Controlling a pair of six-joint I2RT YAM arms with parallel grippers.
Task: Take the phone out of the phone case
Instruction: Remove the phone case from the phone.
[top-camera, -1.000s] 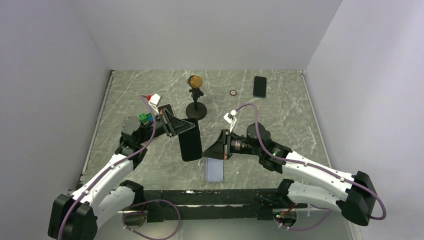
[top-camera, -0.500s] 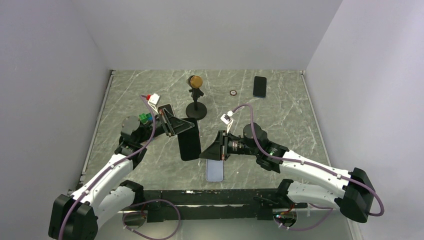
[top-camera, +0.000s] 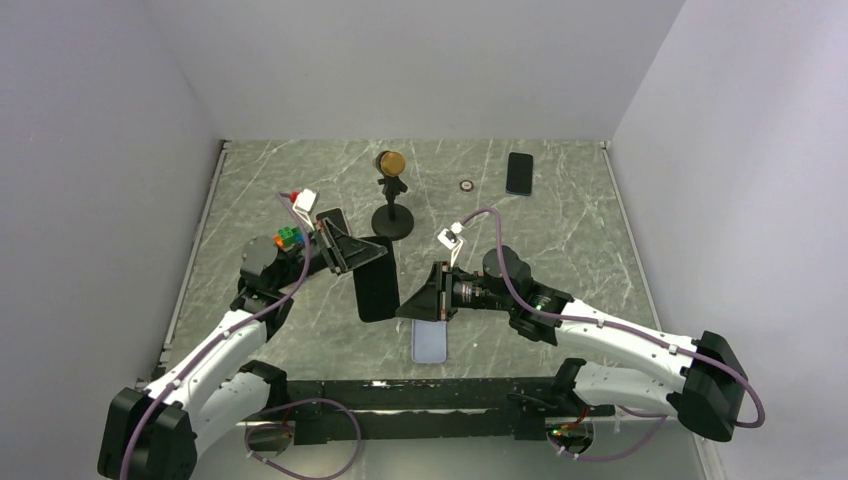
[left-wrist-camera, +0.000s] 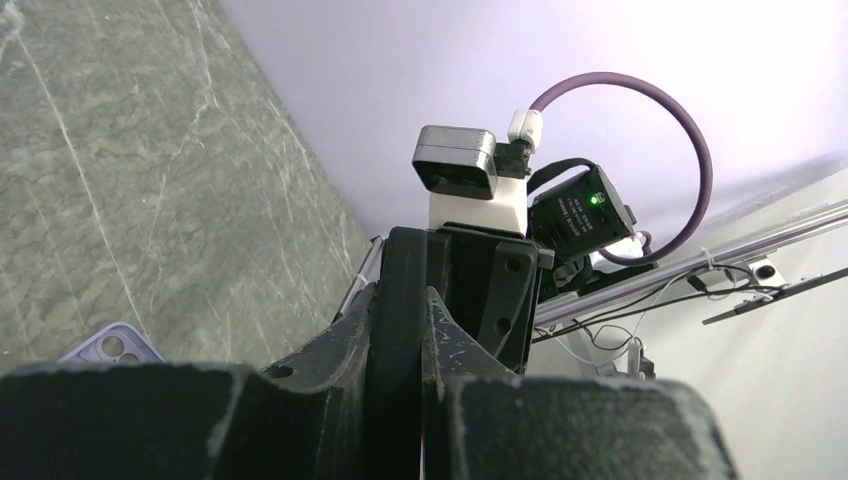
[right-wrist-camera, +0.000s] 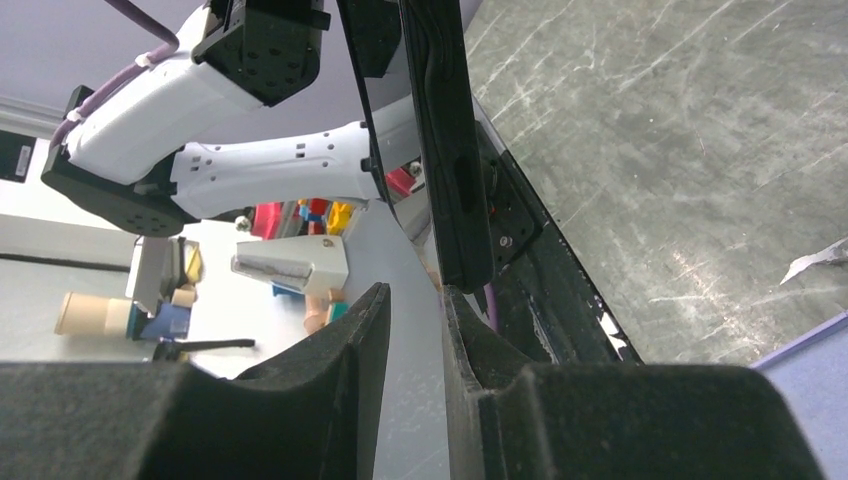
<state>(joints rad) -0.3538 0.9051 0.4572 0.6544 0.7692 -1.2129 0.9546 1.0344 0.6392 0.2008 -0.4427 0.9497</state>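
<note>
- Our left claw (top-camera: 378, 254) grips the black phone case (top-camera: 378, 295) at its 12 o'clock end; we cannot tell its contents.
- Our right claw (top-camera: 402, 312) stands slightly parted at its 4 o'clock corner.

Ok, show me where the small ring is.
Top view: the small ring lies far back, right of centre, between the gold-headed stand and the black phone.

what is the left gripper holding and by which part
The black phone-shaped slab, pinched at its far end by the left gripper. The right gripper sits at its side edge, not clearly gripping.
</note>
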